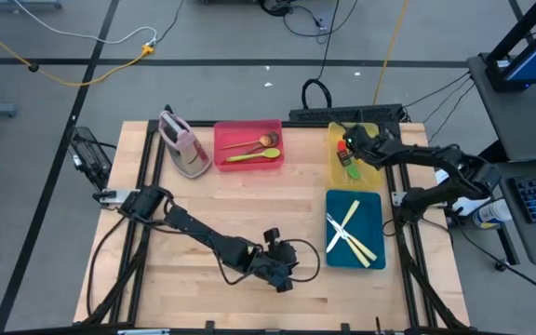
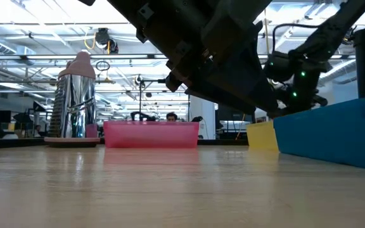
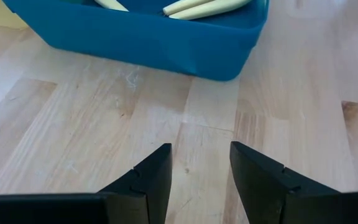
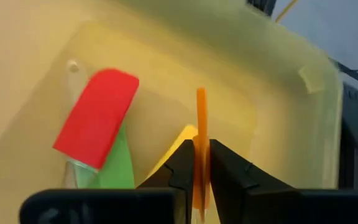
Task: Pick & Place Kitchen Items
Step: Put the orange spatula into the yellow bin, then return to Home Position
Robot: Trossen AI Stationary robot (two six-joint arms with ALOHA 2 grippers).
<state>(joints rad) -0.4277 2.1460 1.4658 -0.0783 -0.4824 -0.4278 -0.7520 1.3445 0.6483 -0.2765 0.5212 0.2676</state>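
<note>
Where tool (image 4: 201, 163) pinches: thin orange spatula (image 4: 201, 124)

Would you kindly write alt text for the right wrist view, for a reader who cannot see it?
The right end effector is closed on an orange spatula seen edge-on, over the inside of the yellow tray. In the tray lies a red spatula head on a clear handle, overlapping a green spatula head.

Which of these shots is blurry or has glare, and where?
Low view: the left arm looms near and dark, blurred, against bright ceiling lights. Right wrist view: the yellow tray and red spatula look soft. Left wrist view: the blue tray is sharp.
</note>
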